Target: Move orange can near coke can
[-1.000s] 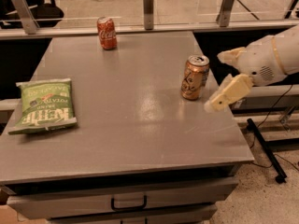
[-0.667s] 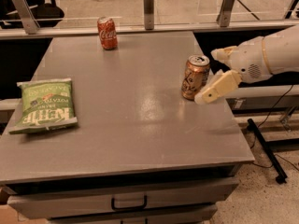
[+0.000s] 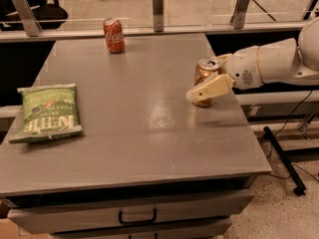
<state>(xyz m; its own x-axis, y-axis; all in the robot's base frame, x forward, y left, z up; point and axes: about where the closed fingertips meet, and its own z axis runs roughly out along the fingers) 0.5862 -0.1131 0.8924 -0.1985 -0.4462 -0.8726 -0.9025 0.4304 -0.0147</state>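
Orange can: the orange can point(image 3: 205, 69) stands upright near the right edge of the grey table point(image 3: 149, 133), about halfway along its depth. Its silver top and copper upper body show; the lower body is partly covered.
Coke can: the coke can point(image 3: 114, 35) stands upright near the far edge of the table, left of centre, with its white script facing the camera. It is well apart from the orange can, farther back and to the left.
Gripper: the gripper point(image 3: 202, 81) reaches in from the right at the height of the orange can and straddles it.
Hand state: the fingers are spread, with the can between them. The near finger point(image 3: 212, 87), cream-coloured, crosses in front of the can's lower half and points left. Only a bit of the far one shows, behind the can's right shoulder. Whether either finger presses the can cannot be told.
Arm: the white arm point(image 3: 271, 61) lies roughly level, coming in from the right edge of the view over the table's side.
Chip bag: a green potato chip bag point(image 3: 48, 112) lies flat near the left edge, well apart from both cans.
Table front: a drawer with a dark handle point(image 3: 137, 217) sits under the tabletop.
Background: a glass barrier on metal posts point(image 3: 158, 6) runs just behind the far edge.
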